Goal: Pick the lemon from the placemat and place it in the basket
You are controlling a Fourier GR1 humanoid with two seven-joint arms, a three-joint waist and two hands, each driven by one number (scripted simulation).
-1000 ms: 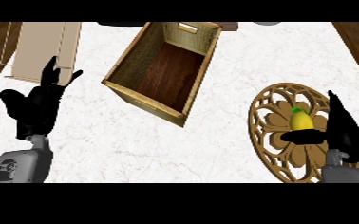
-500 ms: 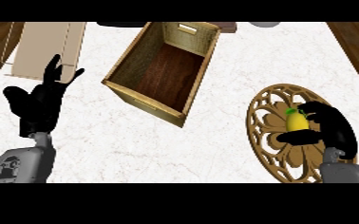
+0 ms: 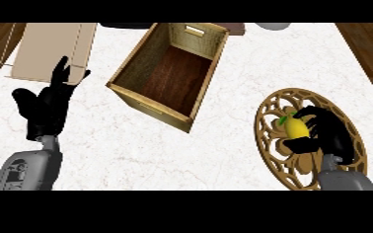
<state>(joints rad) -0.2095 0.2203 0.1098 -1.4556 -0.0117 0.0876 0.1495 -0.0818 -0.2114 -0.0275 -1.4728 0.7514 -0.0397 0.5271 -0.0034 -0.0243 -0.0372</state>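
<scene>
Yellow lemon (image 3: 294, 127) sits on the round openwork placemat (image 3: 271, 143) at near right, not yet lifted. Right hand (image 3: 328, 134) curls its fingers around the lemon. Basket (image 3: 131, 71), far centre, holds nothing. Left hand (image 3: 47, 106) rests open at left, fingers up. Remaining: lift, carry left, release in basket.

yellow lemon (image 3: 294, 127) | gold openwork placemat (image 3: 271, 128) | tan woven basket (image 3: 135, 65)
</scene>
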